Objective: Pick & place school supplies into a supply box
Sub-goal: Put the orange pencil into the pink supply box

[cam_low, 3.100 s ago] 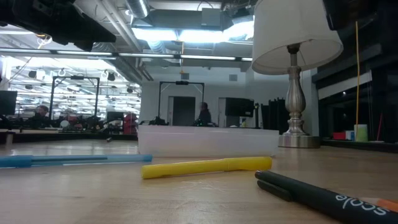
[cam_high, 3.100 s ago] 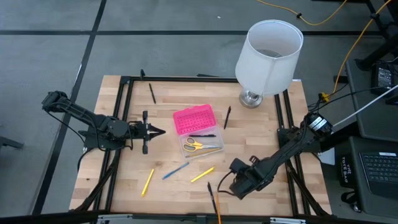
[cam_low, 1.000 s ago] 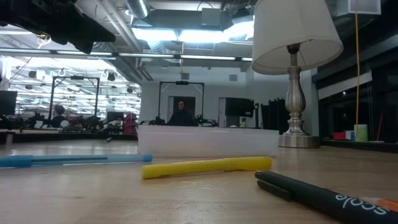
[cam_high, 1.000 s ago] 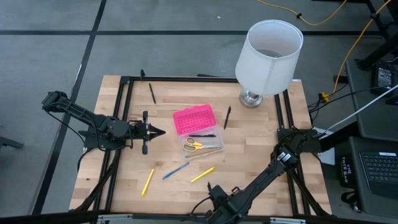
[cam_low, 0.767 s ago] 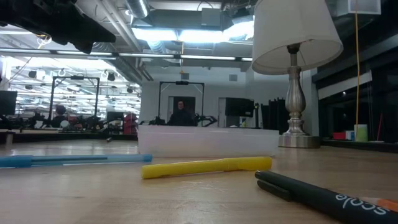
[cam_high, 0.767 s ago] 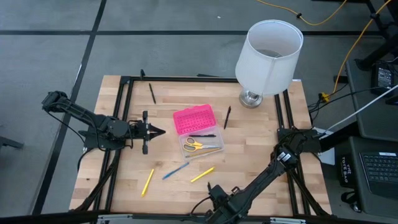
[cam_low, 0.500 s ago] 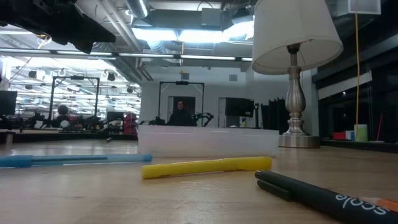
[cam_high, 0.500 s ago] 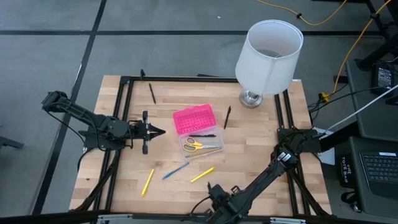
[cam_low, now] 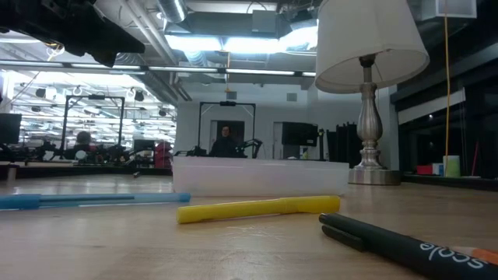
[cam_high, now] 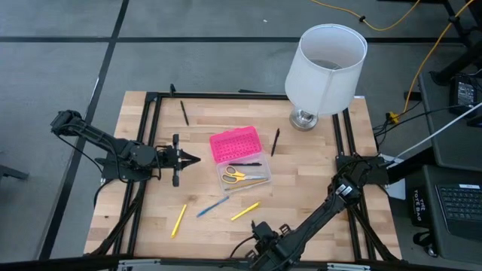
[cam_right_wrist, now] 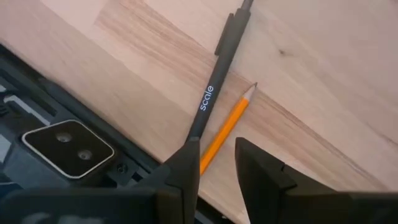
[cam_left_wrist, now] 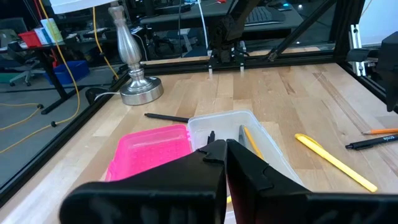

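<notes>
Two writing tools lie side by side at the bench's near edge, beneath the right pincer: a black pen printed "scale" and an orange pencil, long axes nearly parallel, the pencil's sharpened tip pointing away from the edge. That pincer's fingers stand slightly apart and grip nothing; the pencil's rear end is hidden behind them.

Mid-bench, the supply box is open, its pink lid laid back toward the lamp. Its clear base holds yellow-handled scissors and a dark pen, both lying crosswise. In front of it lie a blue pen and two yellow pens, all slanted.

Left of the box, the left pincer is pressed together and empty, pointing at the lid.
</notes>
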Controlling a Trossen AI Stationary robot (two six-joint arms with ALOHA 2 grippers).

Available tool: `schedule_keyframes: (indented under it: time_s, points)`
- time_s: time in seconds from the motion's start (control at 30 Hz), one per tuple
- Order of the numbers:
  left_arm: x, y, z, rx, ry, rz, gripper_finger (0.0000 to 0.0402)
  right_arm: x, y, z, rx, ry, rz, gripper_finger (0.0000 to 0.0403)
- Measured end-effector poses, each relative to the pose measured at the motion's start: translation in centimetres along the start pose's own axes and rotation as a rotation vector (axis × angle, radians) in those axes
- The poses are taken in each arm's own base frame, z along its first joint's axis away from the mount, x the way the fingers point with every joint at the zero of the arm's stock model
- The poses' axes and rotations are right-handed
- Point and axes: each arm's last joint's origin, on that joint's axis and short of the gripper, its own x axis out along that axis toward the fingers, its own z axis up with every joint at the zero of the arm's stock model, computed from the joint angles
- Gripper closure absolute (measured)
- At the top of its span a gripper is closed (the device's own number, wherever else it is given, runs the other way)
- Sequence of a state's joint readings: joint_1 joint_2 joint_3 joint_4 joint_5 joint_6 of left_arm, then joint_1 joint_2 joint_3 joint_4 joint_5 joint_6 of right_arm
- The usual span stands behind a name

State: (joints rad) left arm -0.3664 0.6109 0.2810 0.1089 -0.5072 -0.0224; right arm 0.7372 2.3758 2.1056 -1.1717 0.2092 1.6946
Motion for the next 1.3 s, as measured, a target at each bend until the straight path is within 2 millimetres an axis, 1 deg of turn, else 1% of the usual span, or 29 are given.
schedule_keyframes:
  time_s: [0.3, 0.57, 0.67, 0.83, 0.97, 1.3]
  points:
    - [0.0, 0.0, 0.0, 0.0, 0.0, -0.001, 0.0398, 1.5, 0.0, -0.4, -0.003, 0.021, -0.035, 0.0297]
    - [0.0, 0.0, 0.0, 0.0, 0.001, -0.001, 0.0398, 1.6, 0.0, -0.4, -0.004, 0.022, -0.039, 0.0295]
    - [0.0, 0.0, 0.0, 0.0, 0.0, -0.002, 0.04, 1.6, 0.0, -0.5, -0.003, 0.034, -0.041, 0.0282]
    - [0.0, 0.0, 0.0, 0.0, 0.0, -0.002, 0.0398, 1.6, 0.0, -0.5, -0.004, 0.049, -0.043, 0.0247]
    - [0.0, 0.0, 0.0, 0.0, 0.0, -0.003, 0.0396, 1.6, 0.0, -0.5, -0.003, 0.049, -0.043, 0.0227]
    - [0.0, 0.0, 0.0, 0.0, 0.001, -0.003, 0.0396, 2.1, 0.0, -0.7, -0.006, 0.065, -0.055, 0.0221]
